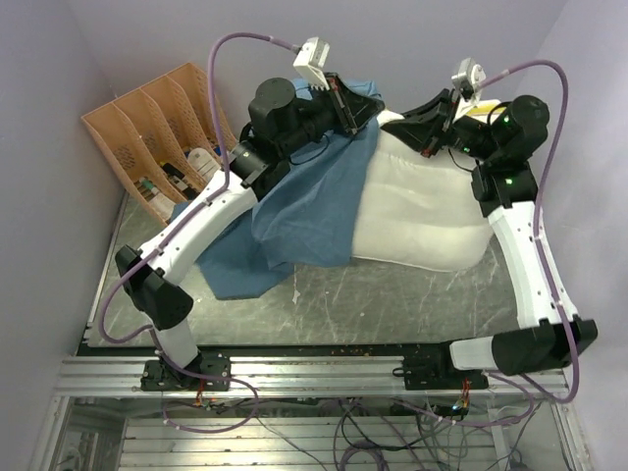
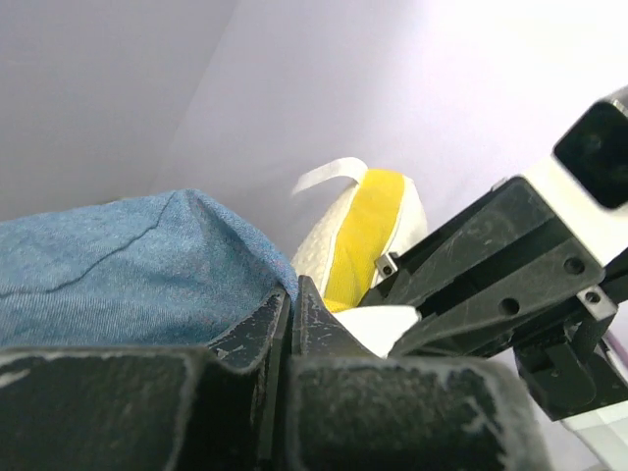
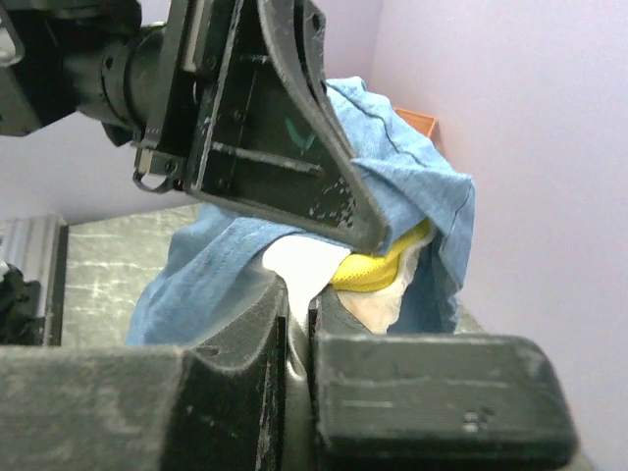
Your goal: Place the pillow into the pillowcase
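The cream-white pillow [image 1: 422, 211] hangs over the table at the right, its yellow edge toward the back wall. The blue pillowcase [image 1: 299, 211] is draped over the pillow's left end and spreads onto the table at the left. My left gripper [image 1: 348, 103] is at the pillow's far-left corner, shut on the pillowcase's edge [image 2: 235, 265]; the pillow's yellow edge [image 2: 368, 235] shows just beyond. My right gripper [image 1: 432, 123] is at the pillow's far edge, shut on a fold of the pillow's white fabric [image 3: 304, 265]. The left gripper [image 3: 285, 137] hangs close above it, with the pillowcase [image 3: 412, 177] over the yellow edge [image 3: 378, 267].
An orange slotted file organizer [image 1: 162, 137] stands at the back left by the wall. Purple walls close in the back and both sides. The dark table top [image 1: 392, 304] shows in front of the pillow. An aluminium rail [image 1: 314, 373] runs along the near edge.
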Robot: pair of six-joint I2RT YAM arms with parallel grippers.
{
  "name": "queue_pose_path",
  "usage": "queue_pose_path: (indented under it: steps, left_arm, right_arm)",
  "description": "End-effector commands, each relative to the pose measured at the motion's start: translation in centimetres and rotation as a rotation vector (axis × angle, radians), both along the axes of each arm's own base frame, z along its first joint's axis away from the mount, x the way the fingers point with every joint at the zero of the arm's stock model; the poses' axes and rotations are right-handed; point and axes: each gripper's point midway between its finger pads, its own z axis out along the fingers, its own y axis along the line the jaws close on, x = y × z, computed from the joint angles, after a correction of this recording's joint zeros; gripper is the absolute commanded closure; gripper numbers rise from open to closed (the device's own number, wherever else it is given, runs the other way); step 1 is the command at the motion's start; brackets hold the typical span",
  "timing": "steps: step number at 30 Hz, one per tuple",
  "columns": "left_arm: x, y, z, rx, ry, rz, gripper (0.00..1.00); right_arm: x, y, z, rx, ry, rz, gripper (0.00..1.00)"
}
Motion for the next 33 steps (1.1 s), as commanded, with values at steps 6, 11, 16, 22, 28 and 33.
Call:
queue_pose_path:
  steps: [6,11,16,22,28,33]
  left_arm:
    - [1.8,-4.9,-16.2,0.038,0.380,-0.162,0.93]
    - [5.1,-5.6,-24.9,0.128,0.522,-0.158,0.92]
    - [10.1,-1.7,-24.3,0.287,0.422,0.084,0.45]
    - [10.0,6.7,-12.3,0.353,0.108,0.412,0.01]
    - [2.3,11.0,-8.3,0.207,-0.061,0.357,0.02]
    - [-5.6,10.5,-14.7,0.213,0.094,0.199,0.16]
  right_arm:
    - [5.1,0.5,-16.2,-0.153,0.296,-0.175,1.00]
    - [8.3,0.5,-24.6,-0.243,0.451,-0.247,0.76]
    - [9.5,-2.9,-23.4,-0.275,0.411,-0.289,0.45]
    - [6.2,-6.8,-18.4,-0.364,0.188,-0.339,0.08]
    - [-2.0,-4.8,-20.5,-0.426,0.067,-0.072,0.04]
    - [-11.9,-1.1,-27.0,-0.523,-0.032,0.293,0.01]
